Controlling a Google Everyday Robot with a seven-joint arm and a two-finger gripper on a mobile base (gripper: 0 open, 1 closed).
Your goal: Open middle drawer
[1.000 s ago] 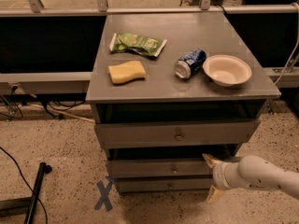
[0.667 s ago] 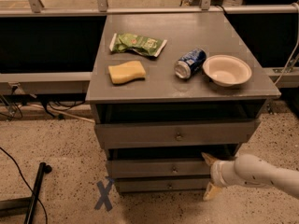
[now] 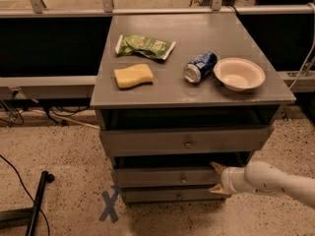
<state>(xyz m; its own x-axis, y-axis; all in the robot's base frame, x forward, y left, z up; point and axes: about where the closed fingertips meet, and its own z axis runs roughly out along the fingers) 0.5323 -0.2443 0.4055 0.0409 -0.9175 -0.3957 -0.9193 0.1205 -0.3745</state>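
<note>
Saw on the grey bench a green snack bag, a yellow sponge, a blue can and a white bowl. Found the middle drawer beneath, between the top drawer and the bottom drawer, its front running left to right, knob at centre. Located the hand just right of that knob, fingertips apart, one above the other, gripping nothing. Judged the knob a short reach leftward.

Gripper apparently right of middle drawer
</note>
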